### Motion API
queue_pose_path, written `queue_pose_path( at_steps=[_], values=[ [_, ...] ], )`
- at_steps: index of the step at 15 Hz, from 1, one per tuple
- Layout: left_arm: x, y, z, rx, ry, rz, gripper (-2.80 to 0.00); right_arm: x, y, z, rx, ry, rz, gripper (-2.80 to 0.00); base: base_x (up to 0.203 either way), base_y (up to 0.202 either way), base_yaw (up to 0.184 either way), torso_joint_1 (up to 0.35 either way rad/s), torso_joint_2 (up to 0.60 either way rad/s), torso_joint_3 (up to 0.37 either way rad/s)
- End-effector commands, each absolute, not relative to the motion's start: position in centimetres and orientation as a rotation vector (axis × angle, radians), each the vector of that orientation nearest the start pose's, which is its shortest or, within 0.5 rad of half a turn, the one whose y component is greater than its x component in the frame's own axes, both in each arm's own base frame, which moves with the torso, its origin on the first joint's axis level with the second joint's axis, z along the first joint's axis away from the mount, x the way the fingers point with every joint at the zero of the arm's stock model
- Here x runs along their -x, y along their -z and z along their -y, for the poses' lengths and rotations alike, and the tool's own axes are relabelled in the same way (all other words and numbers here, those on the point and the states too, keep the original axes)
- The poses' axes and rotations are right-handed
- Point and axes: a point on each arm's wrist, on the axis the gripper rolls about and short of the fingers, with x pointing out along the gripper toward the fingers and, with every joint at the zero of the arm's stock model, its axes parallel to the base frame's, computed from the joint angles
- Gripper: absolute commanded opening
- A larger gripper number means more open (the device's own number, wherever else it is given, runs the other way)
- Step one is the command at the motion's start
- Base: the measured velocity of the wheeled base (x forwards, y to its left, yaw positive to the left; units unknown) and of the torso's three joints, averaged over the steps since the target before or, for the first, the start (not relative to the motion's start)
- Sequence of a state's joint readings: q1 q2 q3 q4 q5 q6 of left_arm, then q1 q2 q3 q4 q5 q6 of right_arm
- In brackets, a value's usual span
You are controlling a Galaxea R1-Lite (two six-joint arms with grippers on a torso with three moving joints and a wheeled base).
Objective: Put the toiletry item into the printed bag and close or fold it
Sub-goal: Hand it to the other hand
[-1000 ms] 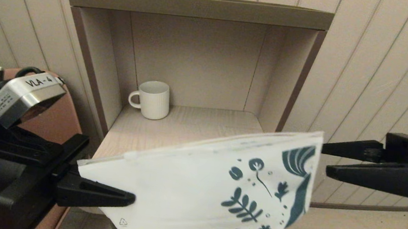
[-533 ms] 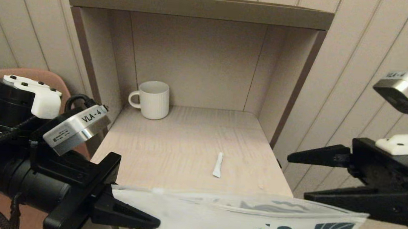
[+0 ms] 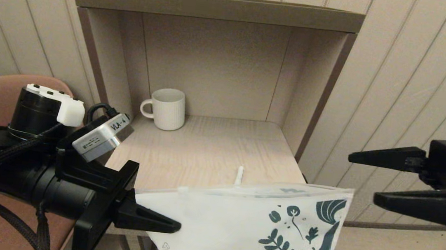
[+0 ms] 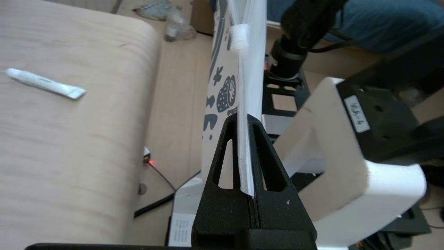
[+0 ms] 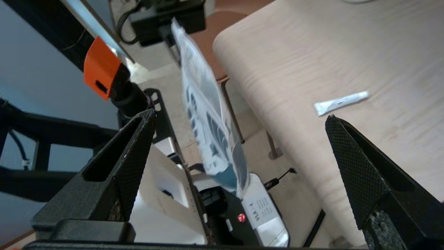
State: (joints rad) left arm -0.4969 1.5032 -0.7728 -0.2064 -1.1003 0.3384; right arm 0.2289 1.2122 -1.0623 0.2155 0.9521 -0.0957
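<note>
Pinching the printed bag (image 3: 246, 222) by one edge, left tool (image 3: 171, 225) hangs it upright; right tool (image 3: 360, 176) waits spread, toiletry item (image 3: 239, 175) on tabletop (image 3: 204, 148).

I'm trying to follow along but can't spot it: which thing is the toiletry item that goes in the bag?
Look at the pale wooden shelf inside the open-fronted cabinet. Near its front edge, just behind the top of the printed bag held up by the left gripper, lies the toiletry item. It is a tiny slim white tube with one flat wider end, far smaller than the ribbed white mug at the back.
</note>
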Motion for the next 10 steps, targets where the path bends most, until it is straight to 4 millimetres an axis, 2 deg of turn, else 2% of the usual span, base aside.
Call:
queue_pose_path(
  at_steps=[1,6,10],
  values=[
    [-20.4,-19.3,13.1,-0.081,1.625,-0.288,-2.8,-15.2,-29.1,-5.4,-0.062,-1.2,-0.317,0.0,0.0,0.0,0.0,0.0,0.0,0.0],
    [-20.4,-21.1,13.1,-0.099,1.636,-0.216,-2.8,-16.7,-26.6,-6.0,-0.096,-1.347,-0.359,0.0,0.0,0.0,0.0,0.0,0.0,0.0],
    [-20.4,-21.4,13.4,-0.081,1.694,-0.203,-2.8,-17.0,-26.1,-7.6,-0.035,-1.453,-0.331,0.0,0.0,0.0,0.0,0.0,0.0,0.0]
  ],
)
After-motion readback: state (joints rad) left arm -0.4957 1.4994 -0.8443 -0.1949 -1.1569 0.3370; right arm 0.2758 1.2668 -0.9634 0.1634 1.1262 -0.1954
